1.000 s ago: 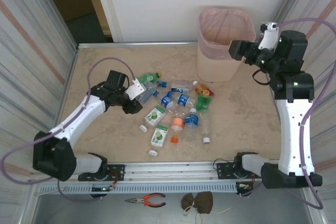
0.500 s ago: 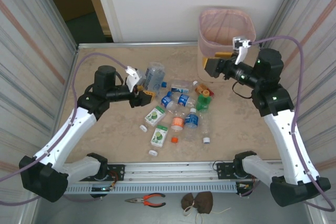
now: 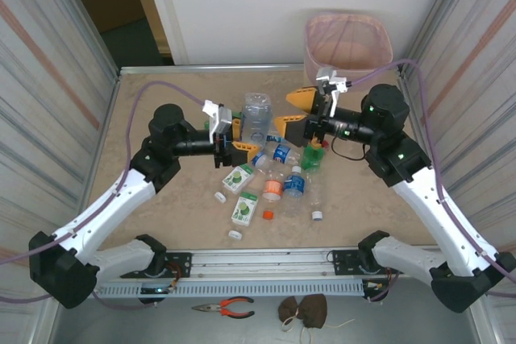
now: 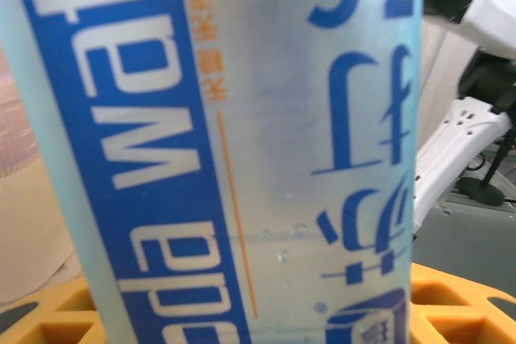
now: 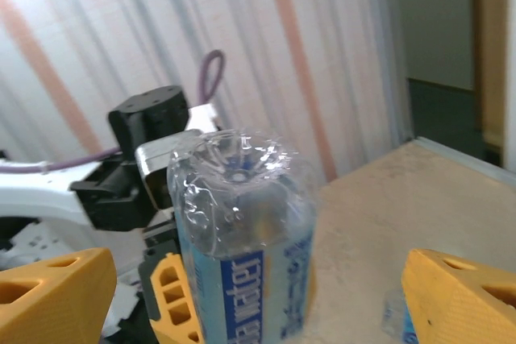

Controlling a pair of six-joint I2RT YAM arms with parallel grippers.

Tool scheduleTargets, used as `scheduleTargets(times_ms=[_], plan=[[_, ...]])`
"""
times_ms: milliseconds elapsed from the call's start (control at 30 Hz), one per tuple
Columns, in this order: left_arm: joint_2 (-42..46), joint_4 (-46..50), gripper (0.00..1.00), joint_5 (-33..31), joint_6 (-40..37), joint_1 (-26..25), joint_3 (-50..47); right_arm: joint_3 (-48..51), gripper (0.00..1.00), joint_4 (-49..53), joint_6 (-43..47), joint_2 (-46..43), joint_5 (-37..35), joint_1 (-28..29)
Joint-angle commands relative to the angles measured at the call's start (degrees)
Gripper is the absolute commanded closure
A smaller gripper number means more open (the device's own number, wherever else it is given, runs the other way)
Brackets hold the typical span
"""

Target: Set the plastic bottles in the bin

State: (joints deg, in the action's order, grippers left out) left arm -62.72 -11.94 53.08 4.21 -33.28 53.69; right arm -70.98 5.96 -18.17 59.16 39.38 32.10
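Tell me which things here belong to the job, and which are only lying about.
Job: bottle in left gripper; bottle pile; bin.
Lying about: loose caps; pliers; brown cloth.

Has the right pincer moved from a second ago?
Yes: the right pincer has swung left, away from the bin, toward the raised bottle.
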Motion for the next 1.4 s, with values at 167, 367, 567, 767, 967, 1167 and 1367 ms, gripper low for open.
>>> scheduleTargets(times_ms=[167, 367, 567, 767, 967, 1167, 1367], plan=[[-2.1, -2.1, 0.46, 4.0, -0.8, -4.1, 6.7, -3.5, 0.17, -4.3, 1.0, 3.1, 3.6, 6.1], [-1.9, -3.6, 0.46, 3.2, -0.2, -4.9, 5.9, -2.7, 0.29, -4.6, 1.6, 3.1, 3.0, 8.2], [-0.9, -5.7, 0.45, 2.2, 0.5, -4.9, 4.4, -2.4, 0.39, -4.7, 1.7, 2.7, 2.5, 9.0], [-0.1, -6.1, 0.40, 1.5, 0.8, -5.0, 3.7, -3.0, 0.46, -4.6, 1.6, 2.9, 1.6, 9.6], [2.5, -2.4, 0.27, -1.8, -1.5, -5.0, 3.4, -3.8, 0.48, -4.1, 1.9, 2.9, -1.3, 9.7], [8.5, 6.0, 0.20, -12.4, -6.0, -5.0, 1.3, -8.6, 0.47, 3.2, 5.5, 3.4, -10.4, 8.1], [13.9, 11.4, 0.17, -24.7, -4.0, -4.9, -1.8, -14.0, 0.48, 8.3, 4.3, 5.5, -16.3, -1.3]])
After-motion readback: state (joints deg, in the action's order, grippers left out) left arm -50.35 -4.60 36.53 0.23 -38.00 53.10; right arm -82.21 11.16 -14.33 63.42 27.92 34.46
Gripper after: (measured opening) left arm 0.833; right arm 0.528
